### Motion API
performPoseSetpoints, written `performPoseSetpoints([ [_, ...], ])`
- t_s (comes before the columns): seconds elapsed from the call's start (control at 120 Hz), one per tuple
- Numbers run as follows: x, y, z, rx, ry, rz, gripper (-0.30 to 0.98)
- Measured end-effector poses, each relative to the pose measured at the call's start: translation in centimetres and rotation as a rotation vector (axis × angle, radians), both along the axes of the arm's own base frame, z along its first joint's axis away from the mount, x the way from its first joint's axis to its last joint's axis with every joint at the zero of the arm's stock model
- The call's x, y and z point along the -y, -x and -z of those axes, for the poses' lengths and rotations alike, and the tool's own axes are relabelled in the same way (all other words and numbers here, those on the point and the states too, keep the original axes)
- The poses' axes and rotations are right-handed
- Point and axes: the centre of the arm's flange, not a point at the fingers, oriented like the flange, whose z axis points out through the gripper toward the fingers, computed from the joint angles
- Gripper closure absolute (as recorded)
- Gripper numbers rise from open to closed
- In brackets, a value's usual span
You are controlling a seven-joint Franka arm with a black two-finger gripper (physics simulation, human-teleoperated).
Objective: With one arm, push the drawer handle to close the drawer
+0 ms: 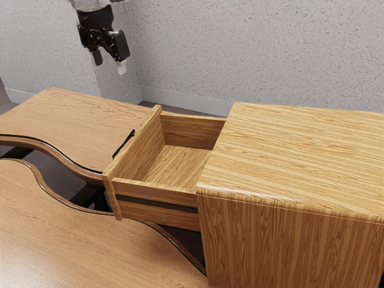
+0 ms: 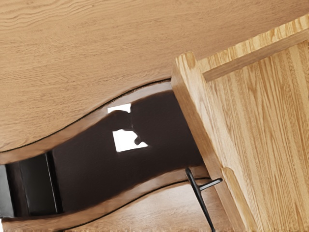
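The drawer (image 1: 133, 162) is seen pulled out from the wooden cabinet (image 1: 294, 156), its front panel (image 1: 114, 198) set well apart from the cabinet body and its inside exposed from above. On the outer face of that panel the black handle (image 1: 124, 143) is mounted; in the exterior view it is seen against the far tabletop (image 1: 66, 123). The gripper (image 1: 110, 63) is held up in the air, pointed downward, toward the exterior view's left of the drawer – above the level of the handle and well apart from it. Its two fingers are spread, with a clear gap left between the pale tips, and nothing is gripped. Between the far tabletop and the near tabletop (image 1: 54, 240), both wavy-edged, a gap is left, and it is crossed by black supports (image 1: 87, 195). In the wrist view the drawer is seen from above, with the thin handle made out as a slim bar joined to the front panel by a short post; beside the panel, dark floor (image 2: 96, 164) with white patches (image 2: 128, 140) is shown through the gap.
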Motion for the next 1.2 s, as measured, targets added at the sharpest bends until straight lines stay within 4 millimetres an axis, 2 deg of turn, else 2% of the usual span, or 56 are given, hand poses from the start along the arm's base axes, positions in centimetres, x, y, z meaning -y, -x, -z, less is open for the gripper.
performPoseSetpoints([
  [0.083, 0.3, 0.0, 0.3, -0.007, 0.021, 0.012, 0.0],
  [0.15, 0.7, 0.4, 1.5, -0.04, 0.025, 0.02, 0.0],
  [0.192, 1.4, 1.9, 2.0, -0.06, 0.014, 0.028, 0.0],
  [0.267, 2.1, 4.7, 4.2, -0.121, 0.006, 0.038, 0.0],
  [0.333, 2.3, 6.7, 6.4, -0.165, 0.005, 0.064, 0.16],
  [0.367, 1.5, 7.5, 7.7, -0.178, 0.008, 0.065, 0.26],
  [0.417, -0.8, 8.3, 8.6, -0.174, 0.001, 0.056, 0.4],
  [0.508, -4.4, 9.1, 12.1, -0.159, -0.016, 0.109, 0.56],
  [0.55, -5.4, 9.2, 13.2, -0.135, -0.023, 0.156, 0.61],
  [0.633, -6.1, 8.7, 14.8, -0.071, -0.046, 0.297, 0.68],
  [0.733, -6.3, 8.0, 15.2, -0.013, -0.078, 0.464, 0.73],
  [0.917, -6.0, 7.6, 16.5, -0.005, -0.094, 0.743, 0.77],
  [1.017, -4.7, 7.9, 18.3, -0.025, -0.068, 0.887, 0.77],
  [1.2, -2.9, 7.0, 19.5, -0.042, -0.051, 1.096, 0.78],
])
